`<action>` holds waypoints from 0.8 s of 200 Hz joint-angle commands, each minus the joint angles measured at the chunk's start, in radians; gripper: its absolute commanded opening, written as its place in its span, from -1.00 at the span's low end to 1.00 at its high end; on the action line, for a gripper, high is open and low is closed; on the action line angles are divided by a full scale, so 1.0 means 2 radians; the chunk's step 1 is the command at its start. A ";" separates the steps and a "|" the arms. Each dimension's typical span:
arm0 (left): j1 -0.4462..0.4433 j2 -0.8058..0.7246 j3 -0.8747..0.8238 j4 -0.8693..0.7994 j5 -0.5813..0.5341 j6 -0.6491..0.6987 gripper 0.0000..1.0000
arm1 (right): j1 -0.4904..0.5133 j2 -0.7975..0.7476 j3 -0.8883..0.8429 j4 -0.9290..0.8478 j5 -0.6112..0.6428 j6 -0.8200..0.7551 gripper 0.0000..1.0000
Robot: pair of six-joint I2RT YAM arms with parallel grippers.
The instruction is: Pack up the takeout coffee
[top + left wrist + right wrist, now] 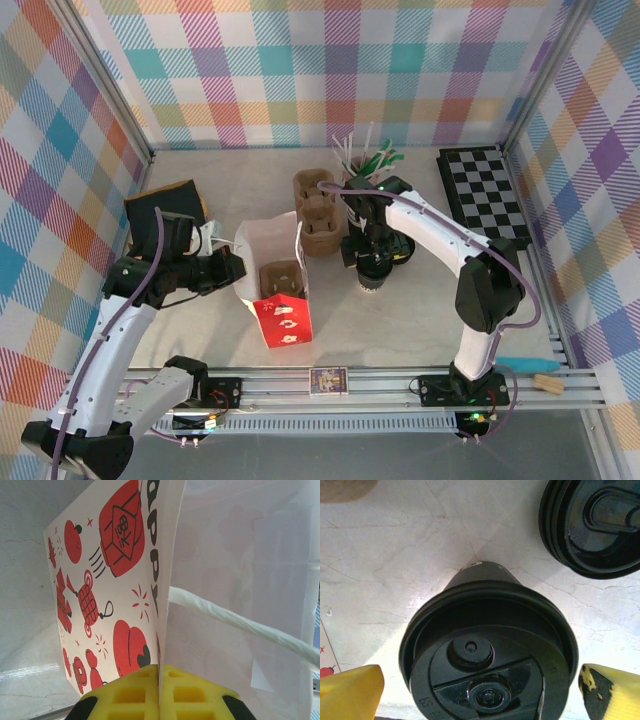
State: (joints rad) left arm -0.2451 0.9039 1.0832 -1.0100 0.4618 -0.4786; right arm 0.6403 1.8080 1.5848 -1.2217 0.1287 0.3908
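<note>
The takeout coffee (487, 660), a cup under a round black lid, stands on the table just below my right gripper (480, 687). That gripper is open, one yellow finger (350, 690) on each side of the lid, with a slim gap at the left. In the top view the cup (374, 278) sits right of the white paper bag (275, 270) with red print. My left gripper (160, 685) is shut on the bag's upper edge (161, 630), holding the mouth open. A brown cup carrier (282, 276) lies inside the bag.
A loose black lid (597, 525) lies just behind the cup. More brown carriers (318, 212) and a bunch of straws (365, 158) stand behind. A checkerboard (485, 195) lies at the right wall, a dark pouch (165, 205) at the left. The bag's white handle (240, 625) sticks out past its left edge.
</note>
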 commanded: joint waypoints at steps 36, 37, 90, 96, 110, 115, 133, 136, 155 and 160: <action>0.008 0.002 -0.004 0.000 -0.002 0.009 -1.00 | -0.003 0.002 -0.029 0.021 -0.017 0.001 0.99; 0.008 0.002 -0.004 0.001 -0.002 0.009 -1.00 | -0.003 0.002 -0.029 0.021 -0.018 0.001 0.99; 0.007 0.002 -0.007 0.004 -0.004 0.008 -1.00 | -0.003 0.012 -0.037 0.036 -0.022 -0.002 0.99; 0.007 0.002 -0.007 0.005 -0.004 0.007 -1.00 | -0.003 0.015 -0.035 0.036 -0.022 -0.003 0.99; 0.008 0.001 -0.008 0.005 -0.004 0.007 -1.00 | -0.003 0.022 -0.032 0.034 -0.020 -0.005 0.99; 0.008 0.002 -0.008 0.005 -0.003 0.007 -1.00 | -0.003 0.024 -0.033 0.036 -0.021 -0.005 0.99; 0.008 0.002 -0.008 0.003 -0.006 0.008 -1.00 | -0.003 0.029 -0.033 0.039 -0.020 -0.007 0.99; 0.008 0.002 -0.007 0.003 -0.006 0.008 -1.00 | -0.003 0.031 -0.033 0.038 -0.019 -0.007 0.99; 0.008 0.001 -0.009 0.003 -0.008 0.009 -1.00 | -0.003 0.033 -0.034 0.040 -0.018 -0.008 0.99; 0.008 0.001 -0.009 0.003 -0.008 0.008 -1.00 | -0.003 0.034 -0.034 0.041 -0.019 -0.008 0.99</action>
State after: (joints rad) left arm -0.2451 0.9039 1.0832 -1.0100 0.4561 -0.4782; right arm 0.6403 1.8671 1.5162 -1.1431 0.0994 0.3855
